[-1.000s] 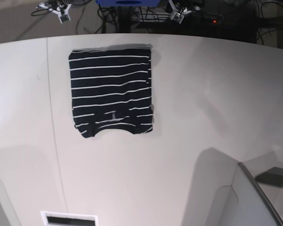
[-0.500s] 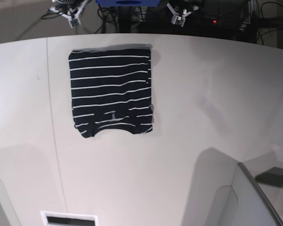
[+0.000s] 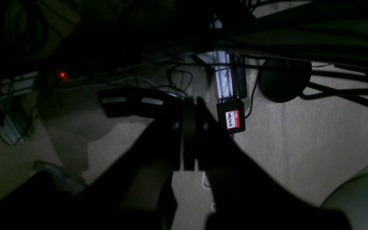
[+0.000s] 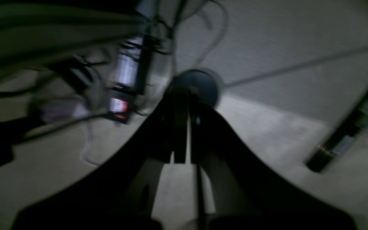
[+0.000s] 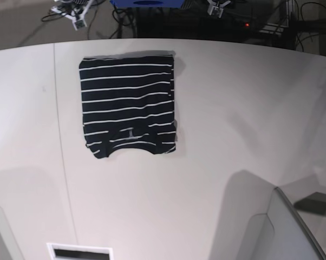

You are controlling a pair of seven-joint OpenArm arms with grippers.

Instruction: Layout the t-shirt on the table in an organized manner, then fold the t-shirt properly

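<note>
Item: dark navy cloth t-shirt with thin white stripes [image 5: 128,105] — we find it folded into a compact rectangle at about ten o'clock on the large off-white surface [image 5: 233,119], neck label toward six o'clock. We judge it light, limp and prone to slipping; best pinched at a corner or folded edge. Left claw [image 3: 188,134] and right claw [image 4: 180,127] — both closed on nothing, off the surface above the carpeted floor [image 3: 299,134].

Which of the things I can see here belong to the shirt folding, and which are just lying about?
Part of the job:
- t-shirt, folded on the table
- right gripper, shut
- left gripper, shut

Just lying about:
- cables on the floor
- name badge
- blue object
</note>
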